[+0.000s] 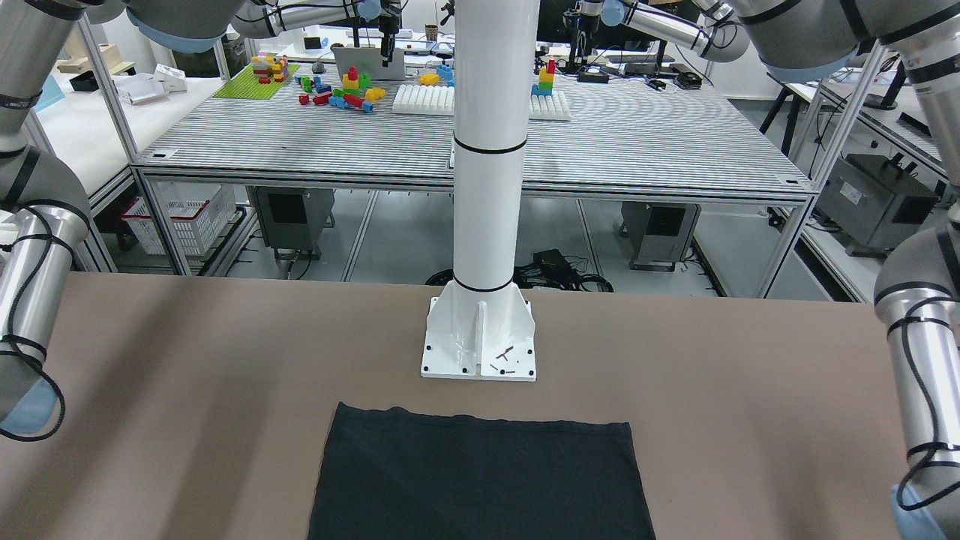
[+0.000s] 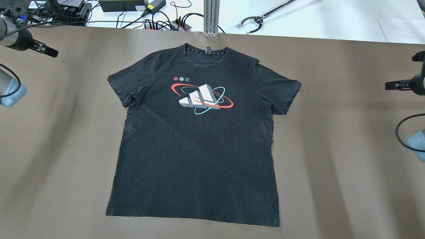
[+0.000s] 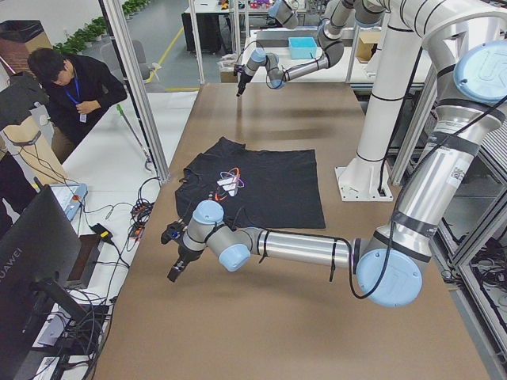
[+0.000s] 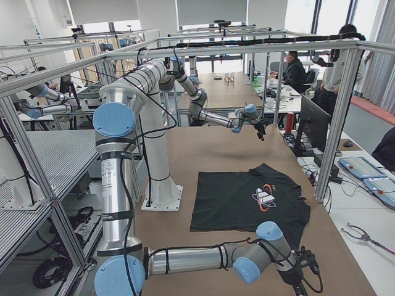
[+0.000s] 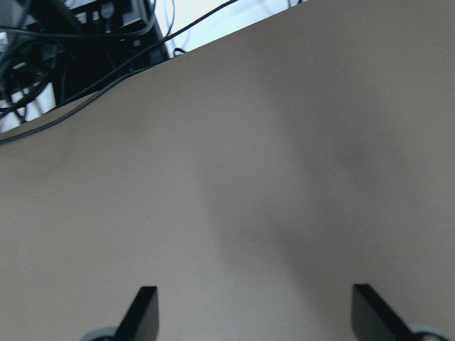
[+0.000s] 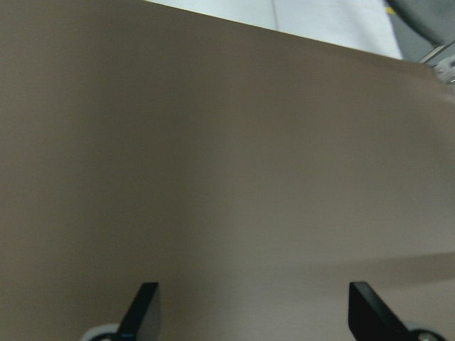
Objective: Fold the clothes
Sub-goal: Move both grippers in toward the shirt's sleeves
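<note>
The clothes are one black T-shirt [image 2: 196, 149] with a red, teal and white logo on the chest. It lies flat and face up in the middle of the brown table, collar toward the far edge. Its hem end shows in the front-facing view [image 1: 480, 480]. My left gripper [image 2: 49, 51] hovers over bare table far to the shirt's left; the left wrist view [image 5: 256, 302] shows it open and empty. My right gripper [image 2: 393, 85] hovers over bare table far to the shirt's right; the right wrist view [image 6: 252, 302] shows it open and empty.
The white pillar's base [image 1: 480, 341] stands on the table just behind the shirt's hem. Cables and a power strip [image 2: 159, 23] lie past the far edge, beside a grabber tool [image 2: 262, 18]. A person [image 3: 75, 91] stands beyond the far edge.
</note>
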